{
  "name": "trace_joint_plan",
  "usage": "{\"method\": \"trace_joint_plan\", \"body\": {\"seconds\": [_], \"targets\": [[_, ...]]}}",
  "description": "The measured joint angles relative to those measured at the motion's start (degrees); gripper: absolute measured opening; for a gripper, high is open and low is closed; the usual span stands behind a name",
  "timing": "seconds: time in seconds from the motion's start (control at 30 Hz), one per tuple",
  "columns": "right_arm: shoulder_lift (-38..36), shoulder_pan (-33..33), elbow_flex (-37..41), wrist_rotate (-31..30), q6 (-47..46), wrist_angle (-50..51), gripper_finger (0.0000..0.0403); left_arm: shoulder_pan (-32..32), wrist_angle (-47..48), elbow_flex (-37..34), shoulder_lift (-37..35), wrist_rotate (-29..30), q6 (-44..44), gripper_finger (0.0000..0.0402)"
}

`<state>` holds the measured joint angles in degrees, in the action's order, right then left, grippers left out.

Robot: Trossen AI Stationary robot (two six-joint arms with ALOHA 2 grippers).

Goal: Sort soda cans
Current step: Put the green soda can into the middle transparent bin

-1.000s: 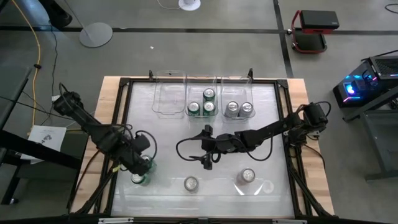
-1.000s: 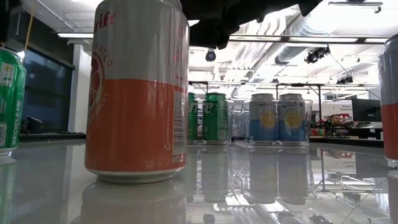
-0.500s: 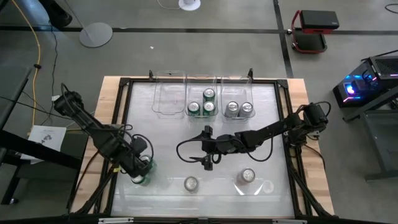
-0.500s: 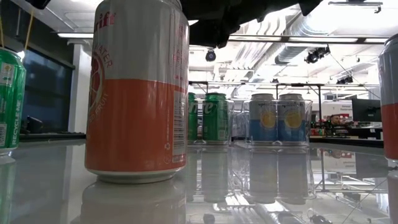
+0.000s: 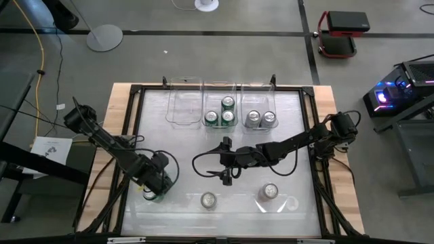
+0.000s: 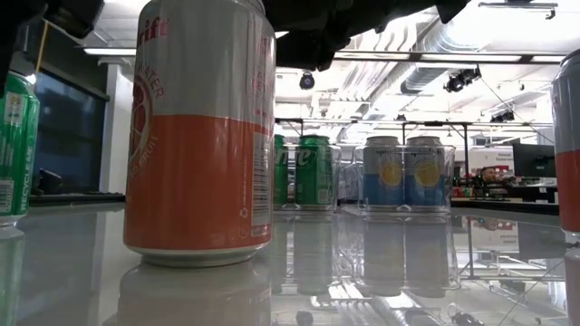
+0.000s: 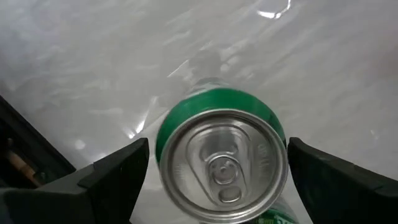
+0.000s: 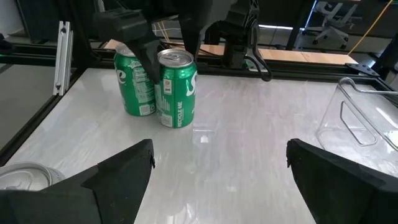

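Observation:
Two green soda cans stand upright at the table's near left. My left gripper (image 7: 217,149) (image 5: 159,183) is open and points down, a finger on each side of the top of one green can (image 7: 221,165) (image 8: 178,87). I cannot tell whether the fingers touch it. The second green can (image 8: 133,82) (image 5: 153,195) stands right beside it. Two silver-topped cans (image 5: 207,200) (image 5: 270,193) stand near the near edge; one has an orange and silver side (image 6: 199,136). My right gripper (image 5: 226,175) (image 8: 221,155) is open and holds nothing at mid-table.
Three clear bins line the far edge. The left bin (image 5: 183,107) holds nothing, the middle bin (image 5: 220,123) holds three green cans, and the right bin (image 5: 260,127) holds two silver-topped cans. A dark frame (image 5: 135,135) borders the table. Cables trail from both arms.
My left gripper has moved down and now sits over one of the two green cans. It has also come into the top left of the low view. The cans and my right arm have kept still.

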<state>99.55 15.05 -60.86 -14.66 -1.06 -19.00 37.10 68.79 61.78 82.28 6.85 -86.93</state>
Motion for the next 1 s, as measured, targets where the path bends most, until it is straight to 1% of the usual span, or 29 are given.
{"method": "trace_joint_plan", "body": {"seconds": [0.27,0.37,0.43,0.6,0.67,0.73,0.83,0.9,1.0], "targets": [[0.0,0.0,0.0,0.0,-0.4,0.0,0.0358,-1.7,0.0,0.0,1.0,-1.3,5.0,0.036],[0.0,0.0,0.0,0.0,-0.4,0.0,0.0358,-1.9,0.0,0.0,1.0,-1.7,6.6,0.0353],[0.0,0.0,0.0,0.0,-0.4,0.0,0.0358,-1.9,0.0,0.0,1.0,-1.7,7.8,0.0342],[0.0,0.4,0.0,-0.1,-0.4,0.1,0.0358,-1.9,0.1,0.1,1.0,-1.7,9.2,0.0298],[0.0,1.1,0.0,-1.0,-0.2,0.2,0.0358,-1.9,0.1,0.1,0.9,-1.1,9.7,0.0287],[-0.1,2.1,0.0,-3.6,0.1,0.7,0.0358,-1.9,0.0,0.1,0.9,0.2,9.9,0.0286],[-1.5,3.8,0.0,-8.6,0.0,4.2,0.0358,-2.1,0.0,0.3,0.9,1.0,11.5,0.0286],[-3.3,5.0,0.0,-13.3,-1.4,7.6,0.0358,-3.1,-0.1,0.6,1.0,1.5,13.1,0.0284],[-7.2,7.0,0.0,-22.4,-4.3,14.2,0.0358,-5.4,-0.6,1.6,1.1,3.1,17.0,0.0281]]}}
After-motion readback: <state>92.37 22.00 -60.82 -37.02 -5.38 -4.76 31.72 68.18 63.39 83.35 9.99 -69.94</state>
